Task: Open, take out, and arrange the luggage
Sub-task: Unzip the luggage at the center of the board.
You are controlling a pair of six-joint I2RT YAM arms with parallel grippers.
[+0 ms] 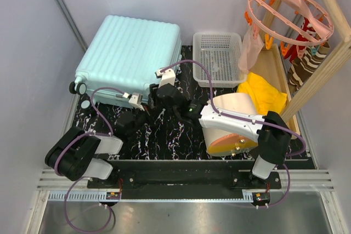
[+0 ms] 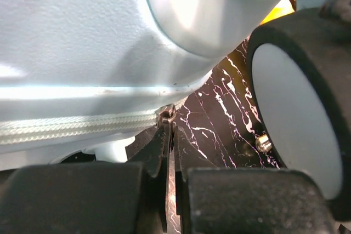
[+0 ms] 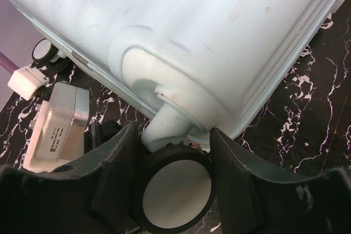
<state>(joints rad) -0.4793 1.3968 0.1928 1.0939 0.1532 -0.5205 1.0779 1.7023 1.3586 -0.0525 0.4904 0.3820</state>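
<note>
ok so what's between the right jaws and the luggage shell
One wheel of the luggage: black tyre, pale hub. In the right wrist view it sits inside the open jaws of the right gripper, just under the shell's corner.

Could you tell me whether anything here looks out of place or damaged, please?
Nothing looks damaged or spilled. The luggage lies flat and closed. Only the yellow cloth looks untidy, crumpled beside the white basket, and the cream cylinder lies on its side under the right arm.

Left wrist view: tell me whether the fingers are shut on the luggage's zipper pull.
Yes, the fingers meet with the metal zipper pull pinched at their tips.
</note>
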